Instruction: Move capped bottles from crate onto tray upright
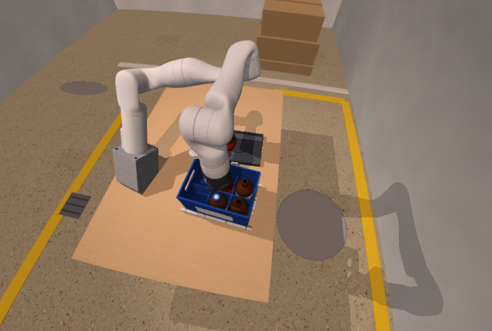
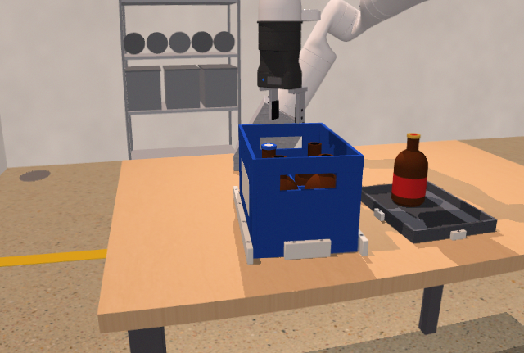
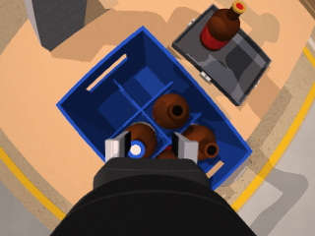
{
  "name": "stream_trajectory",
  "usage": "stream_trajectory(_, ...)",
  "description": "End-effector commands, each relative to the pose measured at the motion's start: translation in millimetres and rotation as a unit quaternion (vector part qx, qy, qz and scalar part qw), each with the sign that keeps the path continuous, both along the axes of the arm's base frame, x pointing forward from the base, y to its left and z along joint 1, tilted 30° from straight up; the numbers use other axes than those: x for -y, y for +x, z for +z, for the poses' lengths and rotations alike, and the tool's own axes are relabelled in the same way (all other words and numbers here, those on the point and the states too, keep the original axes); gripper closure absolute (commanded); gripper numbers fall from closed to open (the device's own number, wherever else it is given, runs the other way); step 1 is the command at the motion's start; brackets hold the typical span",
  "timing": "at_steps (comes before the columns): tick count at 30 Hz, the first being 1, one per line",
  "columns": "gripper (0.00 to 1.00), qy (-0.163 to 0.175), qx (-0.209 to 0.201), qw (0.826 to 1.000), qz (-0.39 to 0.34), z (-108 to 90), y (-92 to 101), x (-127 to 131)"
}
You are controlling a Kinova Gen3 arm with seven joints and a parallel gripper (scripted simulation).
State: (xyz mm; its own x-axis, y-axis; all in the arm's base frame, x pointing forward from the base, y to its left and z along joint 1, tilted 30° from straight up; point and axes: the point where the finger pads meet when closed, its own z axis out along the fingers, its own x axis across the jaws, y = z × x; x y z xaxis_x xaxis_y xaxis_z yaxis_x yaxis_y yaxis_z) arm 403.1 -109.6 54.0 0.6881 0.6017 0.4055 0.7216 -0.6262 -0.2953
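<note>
While the claw hangs above the blue crate, its fingers stand fully apart with nothing between them. In the wrist view the fingertips bracket the white-and-blue cap of a brown capped bottle from above; the exterior view shows them above the crate rim, not touching any bottle.

Crate contents: the capped bottle in a near compartment, plus three open-necked brown bottles, one toward the tray, one at the near corner, and one partly hidden under the claw. The compartments on the arm-base side show bare blue floor.

Beside the crate on the tabletop sits the dark tray. One brown bottle with a red label and a red-and-yellow cap stands upright on it. White blocks sit against the crate's base.
</note>
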Motion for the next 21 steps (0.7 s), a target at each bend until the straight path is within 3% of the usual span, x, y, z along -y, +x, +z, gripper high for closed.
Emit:
stream_trajectory(1,0.00,-0.001,-0.001,1.000,-0.003,-3.0,-0.8,8)
stream_trajectory(11,0.00,-0.001,-0.003,1.000,-0.006,-14.4,-1.8,28)
stream_trajectory(21,0.00,-0.001,-0.002,1.000,-0.005,-14.3,-0.7,27)
